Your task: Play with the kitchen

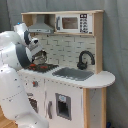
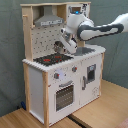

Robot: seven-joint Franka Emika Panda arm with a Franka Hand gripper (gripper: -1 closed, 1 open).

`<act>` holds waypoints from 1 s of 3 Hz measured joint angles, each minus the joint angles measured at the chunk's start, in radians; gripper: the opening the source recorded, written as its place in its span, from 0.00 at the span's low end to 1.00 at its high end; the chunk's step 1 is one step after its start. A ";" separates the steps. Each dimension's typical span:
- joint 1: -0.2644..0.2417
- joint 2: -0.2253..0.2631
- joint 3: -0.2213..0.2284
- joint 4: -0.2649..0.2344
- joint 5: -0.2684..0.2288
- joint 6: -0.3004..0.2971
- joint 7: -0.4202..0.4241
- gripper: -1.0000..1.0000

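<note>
The kitchen [image 1: 75, 95] is a white and light-wood toy unit, seen in both exterior views [image 2: 45, 85]. It has a black-and-red hob [image 2: 52, 59], a grey hood [image 2: 49, 21], a sink [image 1: 74, 73] with a black tap [image 1: 85, 59], a microwave [image 1: 75, 23], an oven door [image 2: 64, 95] and knobs [image 2: 57, 76]. My gripper [image 2: 61, 46] hangs just above the back of the hob [image 1: 42, 66], under the hood [image 1: 41, 26]. In the first exterior view the gripper [image 1: 37, 56] is partly hidden by the white arm.
The kitchen stands on a wooden tabletop [image 2: 100, 110] in front of a grey-green curtain [image 2: 10, 50]. A small dispenser door [image 2: 90, 74] sits below the sink. The large white arm reaches in from in front of the unit.
</note>
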 joint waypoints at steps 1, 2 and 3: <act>-0.074 -0.055 0.043 0.051 0.052 -0.002 -0.057 0.00; -0.156 -0.112 0.093 0.114 0.102 -0.010 -0.109 0.00; -0.238 -0.165 0.148 0.187 0.143 -0.027 -0.151 0.00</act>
